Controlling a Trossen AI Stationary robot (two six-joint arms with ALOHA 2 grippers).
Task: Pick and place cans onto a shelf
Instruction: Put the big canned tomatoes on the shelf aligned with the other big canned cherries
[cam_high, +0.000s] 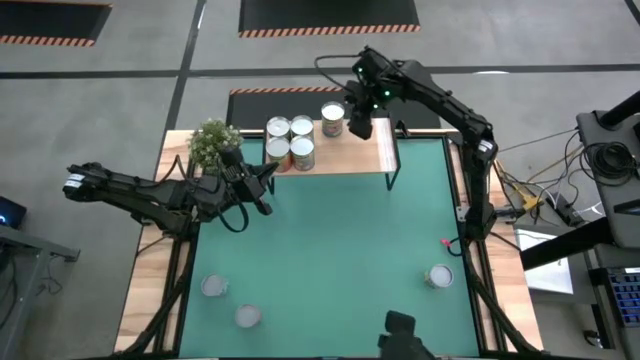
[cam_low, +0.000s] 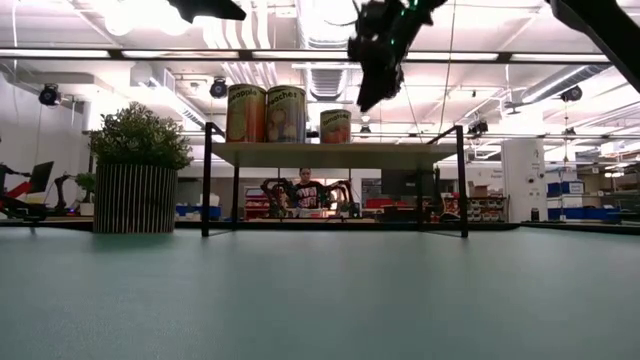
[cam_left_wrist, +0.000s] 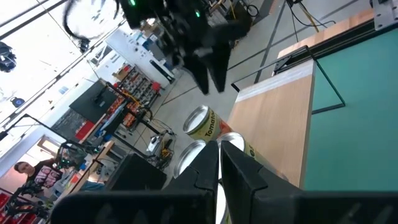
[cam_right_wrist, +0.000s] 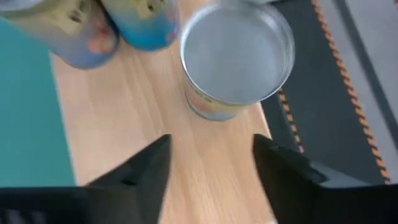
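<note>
The right hand (cam_high: 357, 122), fingers spread and empty, hovers beside the silver-topped, orange-labelled can (cam_high: 333, 119) standing on the far light-wood shelf (cam_high: 385, 148). Best lift straight up, avoiding nudging it. The left hand (cam_high: 262, 180) waits closed.

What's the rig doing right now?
It is stacking cans on the shelf. Five cans stand there: a block of four plus a fifth can set apart from it. The right gripper hovers over the shelf beside that fifth can, fingers apart and empty. The left gripper is shut, waiting near the plant. Three cans are left on the table.
</note>
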